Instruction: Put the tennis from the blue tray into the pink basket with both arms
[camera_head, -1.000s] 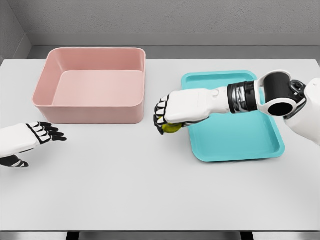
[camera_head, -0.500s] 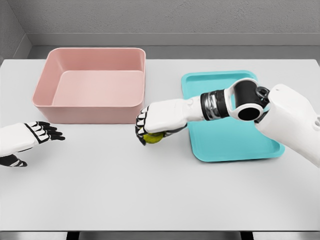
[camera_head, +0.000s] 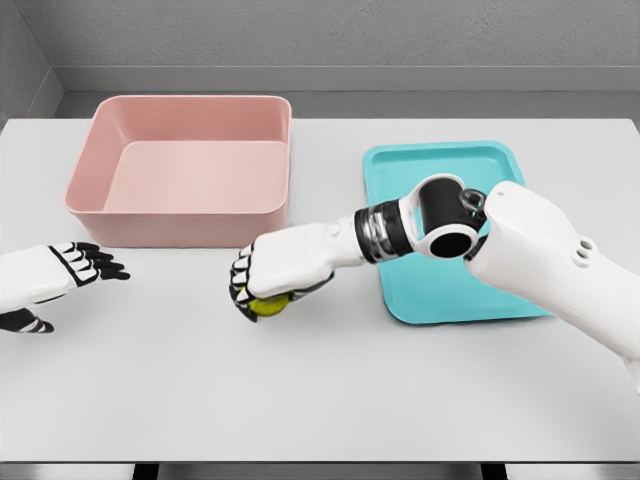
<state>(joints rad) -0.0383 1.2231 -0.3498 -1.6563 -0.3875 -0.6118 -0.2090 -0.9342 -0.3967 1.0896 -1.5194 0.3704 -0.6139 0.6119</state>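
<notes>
Right hand (camera_head: 262, 287) grasps unmarked tennis ball (camera_head: 268, 305); left hand (camera_head: 70, 268) lies released.

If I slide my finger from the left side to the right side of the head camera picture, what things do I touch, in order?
Left robot hand → pink basket → right robot hand holding the tennis ball → blue tray.

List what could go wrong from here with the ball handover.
1. The right hand covers the tennis ball from above, low over the table; a loose grip could let it roll away.
2. The left hand waits open far to the left, so the handover gap is wide.
</notes>
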